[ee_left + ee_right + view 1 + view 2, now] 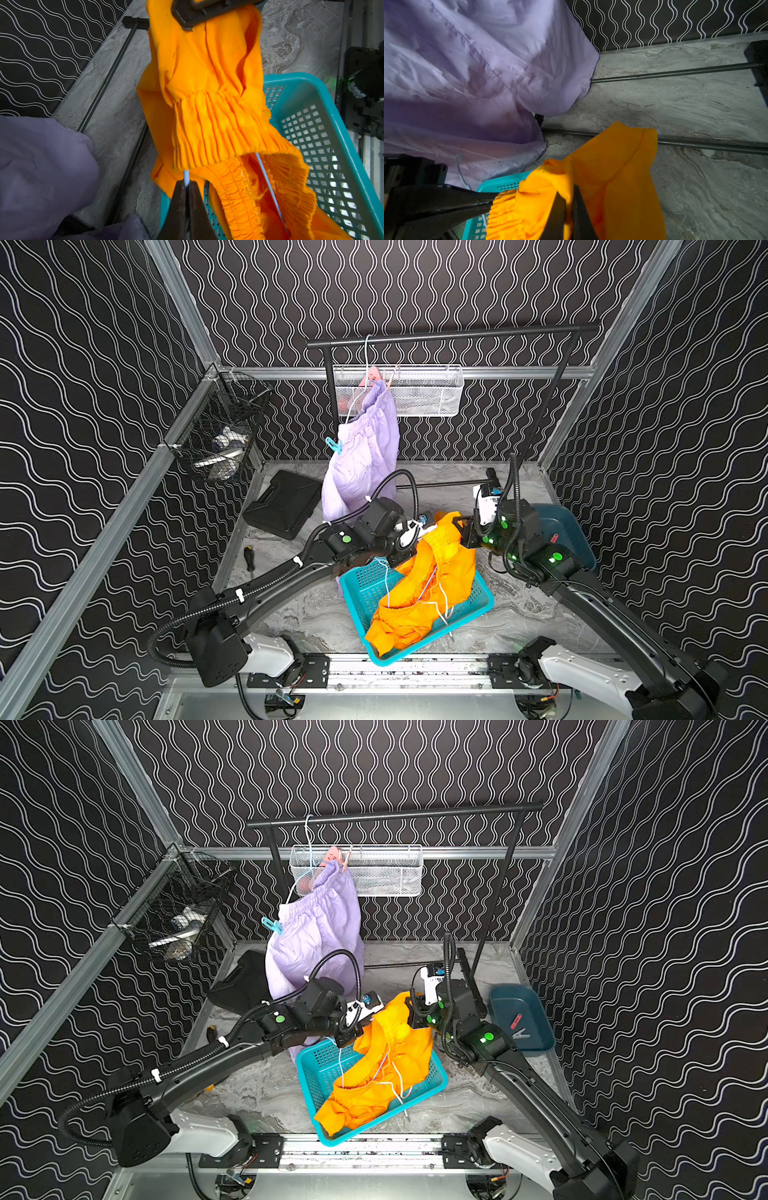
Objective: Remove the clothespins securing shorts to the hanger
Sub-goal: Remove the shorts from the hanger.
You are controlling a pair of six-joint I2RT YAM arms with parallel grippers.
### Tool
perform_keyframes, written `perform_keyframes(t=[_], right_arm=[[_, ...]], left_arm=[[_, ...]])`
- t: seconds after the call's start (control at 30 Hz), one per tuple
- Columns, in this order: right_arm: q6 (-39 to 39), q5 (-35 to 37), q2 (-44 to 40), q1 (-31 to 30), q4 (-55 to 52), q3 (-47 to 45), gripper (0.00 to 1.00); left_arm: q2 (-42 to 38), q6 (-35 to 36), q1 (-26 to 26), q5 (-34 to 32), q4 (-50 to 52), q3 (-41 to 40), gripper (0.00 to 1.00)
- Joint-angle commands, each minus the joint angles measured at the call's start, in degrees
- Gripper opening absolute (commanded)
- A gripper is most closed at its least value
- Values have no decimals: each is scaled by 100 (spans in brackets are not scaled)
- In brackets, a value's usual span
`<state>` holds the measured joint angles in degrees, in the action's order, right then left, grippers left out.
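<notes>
Left gripper [187,182]: jaws closed on the thin white hanger wire [186,174], just below the waistband of the orange shorts [207,83].
Right gripper [568,193]: jaws pinch the fabric of the orange shorts.
Blue clothespin [333,445]: clipped on the lilac shorts [365,456], above centre in a top view, well apart from both jaws.

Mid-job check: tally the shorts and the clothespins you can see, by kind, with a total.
Shorts: 2 (bright orange fabric shorts, pale lilac fabric shorts)
Clothespins: 4 (light blue plastic clothespin, tan clothespin, red clothespin, whitish clothespin)
Total: 6
</notes>
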<state>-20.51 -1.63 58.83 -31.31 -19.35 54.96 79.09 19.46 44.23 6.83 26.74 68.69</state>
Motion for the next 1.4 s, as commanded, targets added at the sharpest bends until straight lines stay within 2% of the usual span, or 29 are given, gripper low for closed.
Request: perform_keyframes(t=[0.0, 0.07, 0.23, 0.3, 0.33, 0.37, 0.47, 0.67, 0.93, 0.97, 1.17, 1.23, 1.37], right_arm=[[-120, 573, 2, 20, 450, -9, 16], [-111, 499, -18, 20, 437, -29, 23], [-85, 408, -107, 20, 318, -53, 21], [-72, 340, -92, 20, 294, -56, 11], [-80, 300, -70, 20, 284, -55, 9], [-103, 274, -41, 20, 287, -47, 10], [-157, 25, 53, 11, 253, -4, 34], [-190, -304, 111, -19, 182, 63, 34], [-162, -182, 23, -241, -109, 81, 38], [-164, -159, 26, -252, -132, 76, 37], [-146, -36, 186, -371, -246, 68, 19], [-155, 54, 224, -399, -248, 84, 18], [-125, 254, 304, -429, -336, 171, 1]], left_arm=[[-19, 140, 31, -192, 814, -56, 0], [-9, 128, 38, -208, 823, -6, 0], [37, 163, 51, -261, 861, 100, 0], [28, 146, 49, -236, 827, 99, 0], [19, 138, 47, -220, 807, 98, 0], [17, 128, 47, -209, 791, 99, 0], [-7, 97, 54, -182, 747, 86, 0], [10, 100, 60, -200, 762, 93, 0], [41, 139, 61, -225, 746, 96, 0], [36, 143, 62, -227, 734, 88, 0], [30, 115, 65, -230, 740, 103, 0], [11, 108, 68, -217, 729, 108, 0], [-24, 82, 64, -217, 718, 86, 0]])
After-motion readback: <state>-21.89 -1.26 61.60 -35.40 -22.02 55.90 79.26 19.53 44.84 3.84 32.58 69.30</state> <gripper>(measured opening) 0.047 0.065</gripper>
